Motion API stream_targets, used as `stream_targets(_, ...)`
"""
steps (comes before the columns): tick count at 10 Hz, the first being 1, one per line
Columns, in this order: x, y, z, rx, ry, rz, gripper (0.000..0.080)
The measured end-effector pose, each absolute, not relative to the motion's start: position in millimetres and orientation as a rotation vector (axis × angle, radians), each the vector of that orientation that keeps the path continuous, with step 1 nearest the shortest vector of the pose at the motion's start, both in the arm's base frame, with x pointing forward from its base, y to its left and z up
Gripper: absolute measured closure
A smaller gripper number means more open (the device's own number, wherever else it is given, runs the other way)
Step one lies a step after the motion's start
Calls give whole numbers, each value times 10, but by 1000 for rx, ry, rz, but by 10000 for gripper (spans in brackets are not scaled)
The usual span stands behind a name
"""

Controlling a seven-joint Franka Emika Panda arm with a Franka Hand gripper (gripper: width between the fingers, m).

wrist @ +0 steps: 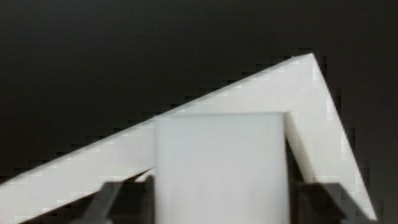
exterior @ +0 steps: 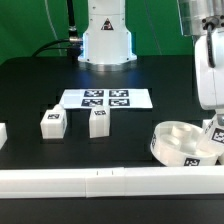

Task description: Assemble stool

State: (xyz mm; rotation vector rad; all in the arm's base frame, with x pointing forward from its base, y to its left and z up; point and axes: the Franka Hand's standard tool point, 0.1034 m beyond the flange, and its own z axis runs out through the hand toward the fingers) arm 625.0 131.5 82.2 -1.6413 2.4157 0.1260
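Observation:
The round white seat lies at the exterior view's lower right, sockets up. My gripper hangs over its right edge, opening around a white tagged leg that stands about upright in or just above the seat; I cannot tell if it touches. In the wrist view the leg fills the gap between the dark fingers, at my gripper. Two loose legs lie left of centre. A third leg shows at the left edge.
The marker board lies flat in the middle, before the robot base. A long white rail runs along the near edge. In the wrist view a white wedge-shaped surface lies behind the leg.

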Motion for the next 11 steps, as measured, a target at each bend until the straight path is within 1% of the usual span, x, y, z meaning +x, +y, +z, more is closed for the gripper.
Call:
stream_targets(1, 6270, 1311, 904, -1687, 2369, 111, 387)
stream_targets(2, 6286, 1271, 1012, -1750, 2300, 87, 217)
stream_targets(3, 6297, 1149, 1111, -1790, 2235, 68, 164)
stream_targets(5, 6365, 883, 1320, -1781, 2208, 73, 154)
stream_targets(7, 6345, 946, 1258, -1798, 2201, 72, 151)
stream_targets(9, 6340, 947, 1247, -1810, 2194, 72, 151)
stream_targets(10, 6261, 954, 1200, -2032, 2059, 85, 151)
stream_targets(11, 6242, 881, 1204, -2183, 1920, 87, 151)
